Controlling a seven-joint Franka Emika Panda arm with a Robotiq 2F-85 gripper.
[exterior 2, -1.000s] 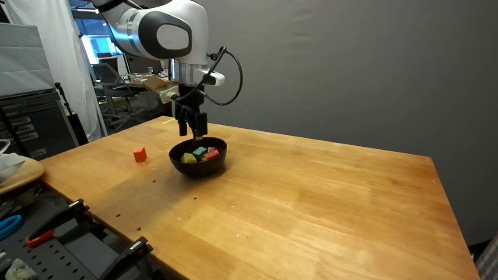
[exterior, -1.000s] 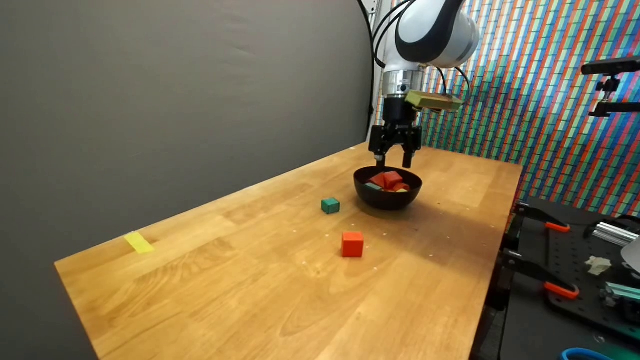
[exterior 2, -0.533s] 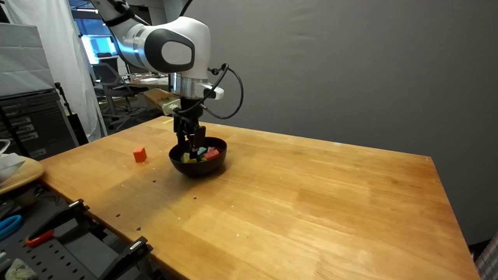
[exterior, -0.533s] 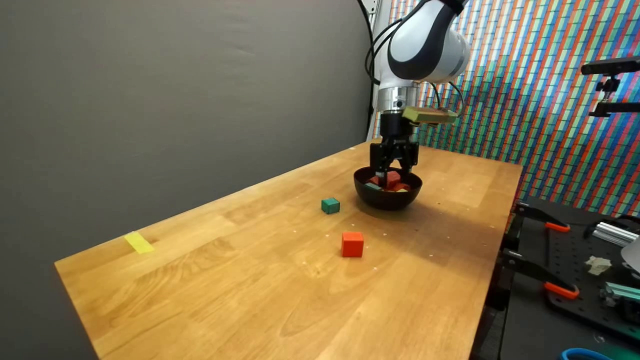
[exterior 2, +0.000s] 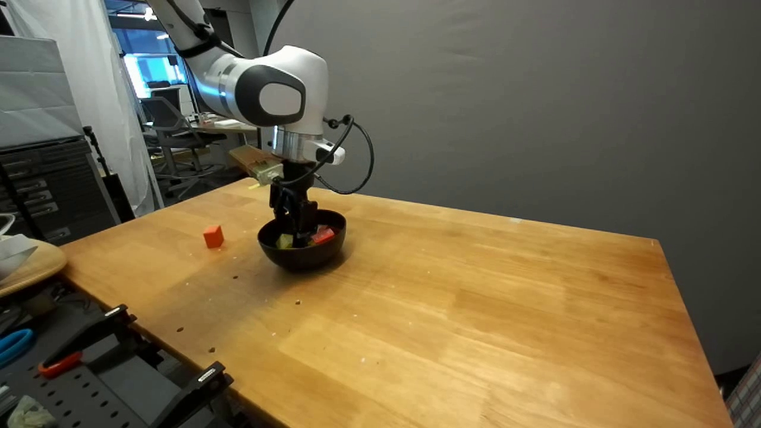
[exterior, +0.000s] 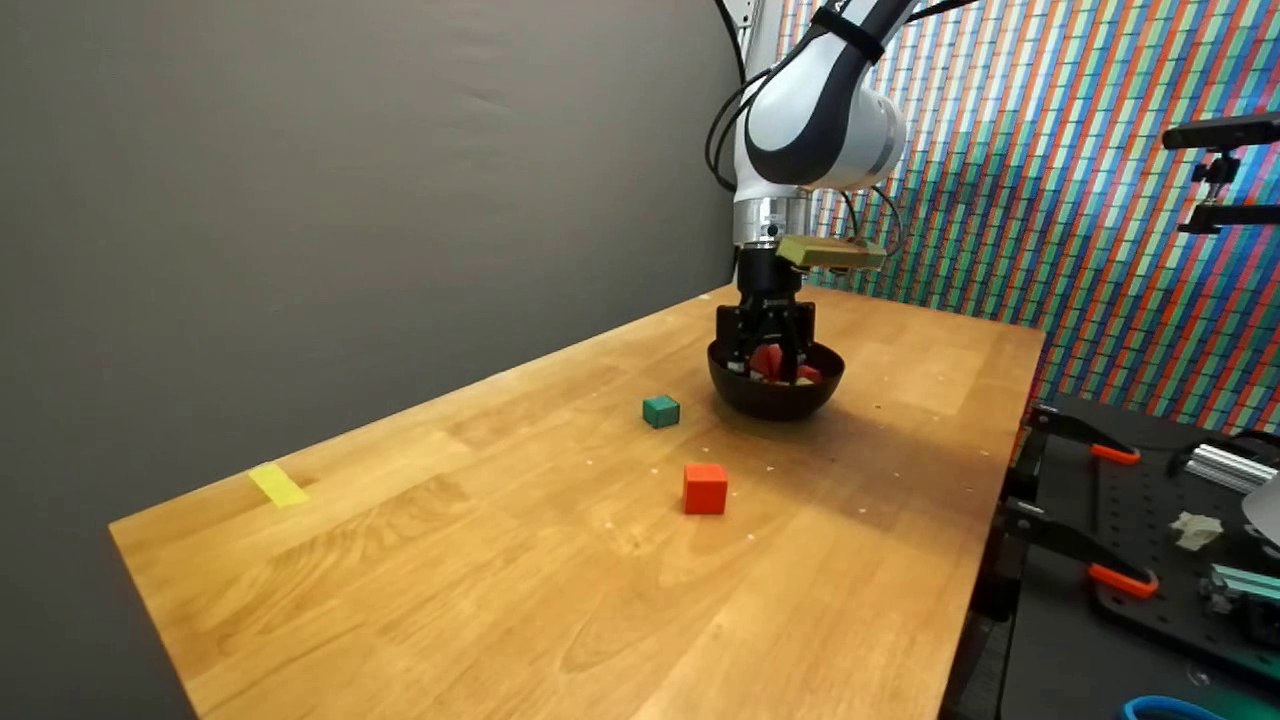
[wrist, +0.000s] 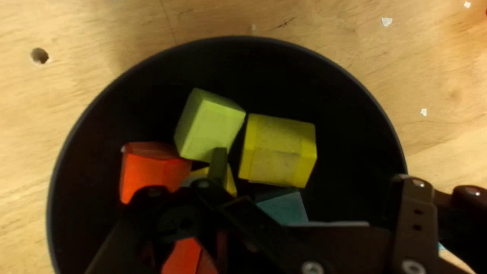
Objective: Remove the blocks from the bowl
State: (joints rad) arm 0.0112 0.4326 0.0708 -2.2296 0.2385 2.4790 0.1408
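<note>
The gripper drops from above the bowl to among its blocks — fingers spread, pinching nothing visible; a green block and red block sit outside, left and near in an exterior view — so emptying looks begun; a grasp seems next.

In an exterior view, blocks lie in the bowl, one block left, another block before it.
</note>
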